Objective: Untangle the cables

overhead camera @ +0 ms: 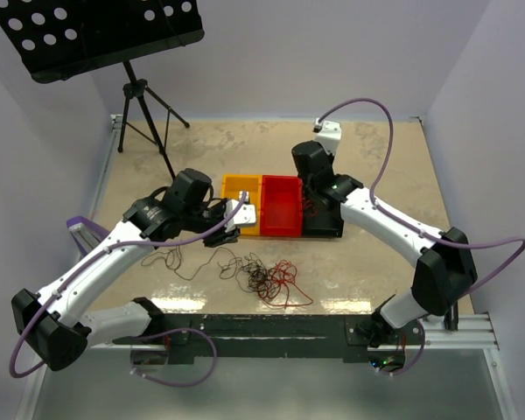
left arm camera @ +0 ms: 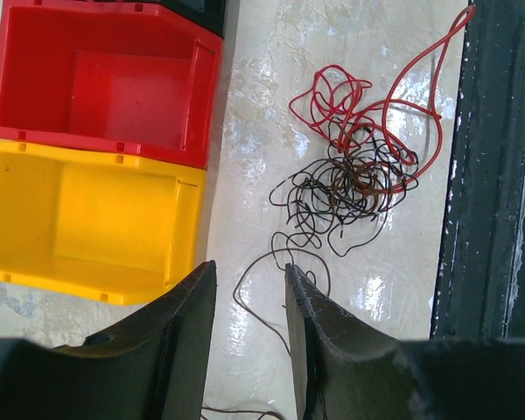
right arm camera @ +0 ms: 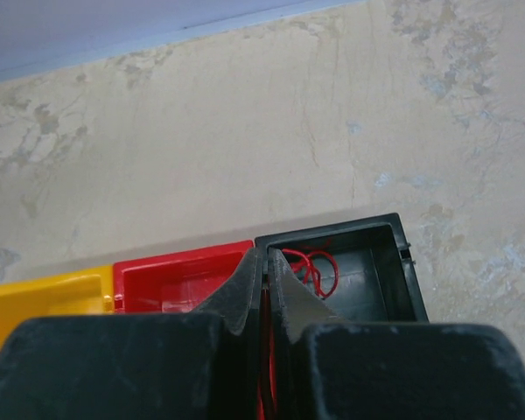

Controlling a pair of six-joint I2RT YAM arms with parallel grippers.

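Over the black bin (right arm camera: pixel 381 280), right claw (right arm camera: pixel 265 258) pinches a red cable (right arm camera: pixel 311 262); release is likely next. Left claw (left arm camera: pixel 249 271) half-open, empty.

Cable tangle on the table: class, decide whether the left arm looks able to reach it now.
Probably yes: the left gripper hangs open close to the cable tangle, and nothing stands between them.

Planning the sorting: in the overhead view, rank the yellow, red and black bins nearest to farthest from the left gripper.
1. Yellow bin, beside the left gripper.
2. Red bin, middle of the row.
3. Black bin, far right end.
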